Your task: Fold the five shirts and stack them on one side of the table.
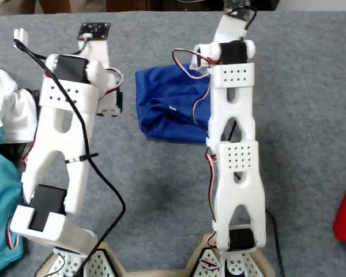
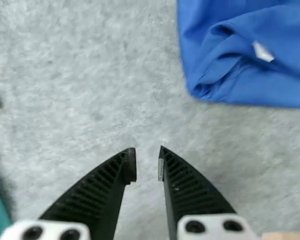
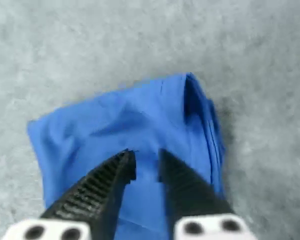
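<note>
Two white arms sit side by side. The left arm [image 1: 69, 92] is bent and stands to the left of the blue shirt [image 1: 164, 107]. Its gripper [image 2: 147, 164] points down near the shirt's edge, black jaws a narrow gap apart. The right arm [image 1: 236, 158] stretches straight out over the shirt's right edge. Its gripper [image 3: 146, 159] hangs above the shirt, jaws slightly parted.

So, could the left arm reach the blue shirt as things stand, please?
Probably yes: only bare grey table lies between the left claw and the blue shirt.
</note>
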